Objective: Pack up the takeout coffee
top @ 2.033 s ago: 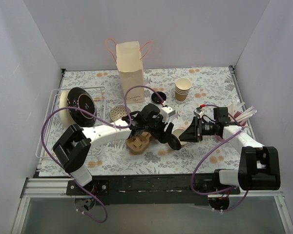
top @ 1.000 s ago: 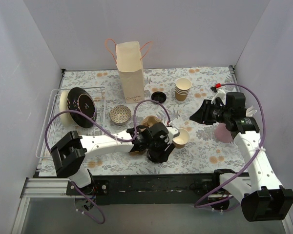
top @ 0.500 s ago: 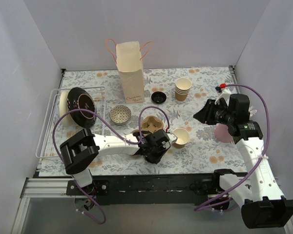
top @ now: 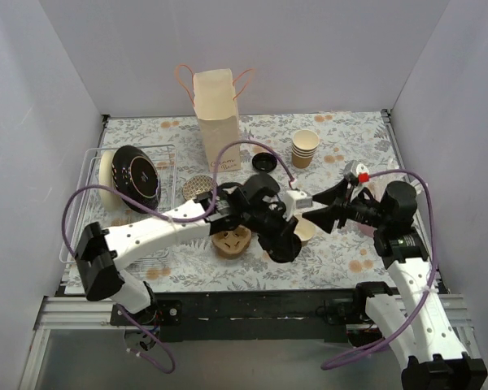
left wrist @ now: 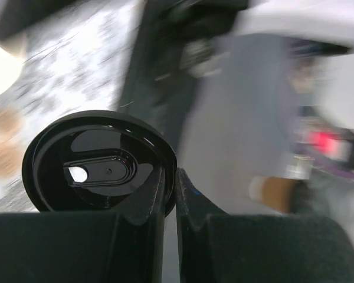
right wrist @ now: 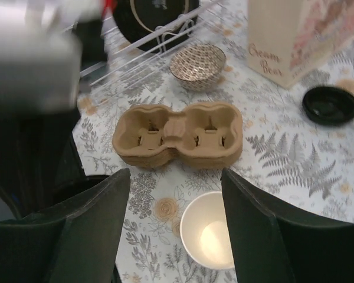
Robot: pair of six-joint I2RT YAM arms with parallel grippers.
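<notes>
Currently the left hand (top: 285, 239) is closed on the rim of a black lid (left wrist: 100, 171); the left wrist view shows both fingers (left wrist: 146, 203) pinching the lid's edge. The lid's face carries an oval recess with a small hole and no readable marking.

The takeout coffee cup (top: 307, 231) stands upright and uncovered on the table (top: 350, 130), just right of the held lid. In the right wrist view the cup (right wrist: 209, 236) shows a pale, bare interior. No print can be made out on it.

The right hand (top: 317, 213) hangs over the cup with its fingers (right wrist: 256, 236) spread wide. Nothing is between them, and they are clear of the cup's rim.

A brown moulded cup carrier (right wrist: 177, 134) lies flat on the table just beyond the cup, with both of its wells vacant.

A tan paper bag (top: 217, 118) with pink handles stands upright at the far side. Its front carries two lines of reddish cursive: the lower line reads "Bear", and the upper line appears to end in "eam".

A second black lid (right wrist: 330, 105) rests near the foot of the bag. A stack of paper cups (top: 304, 149) stands to the right of it.

A patterned bowl (right wrist: 197, 65) sits beside a wire rack (top: 89, 162), which holds a dark plate (top: 134, 176) on edge.
</notes>
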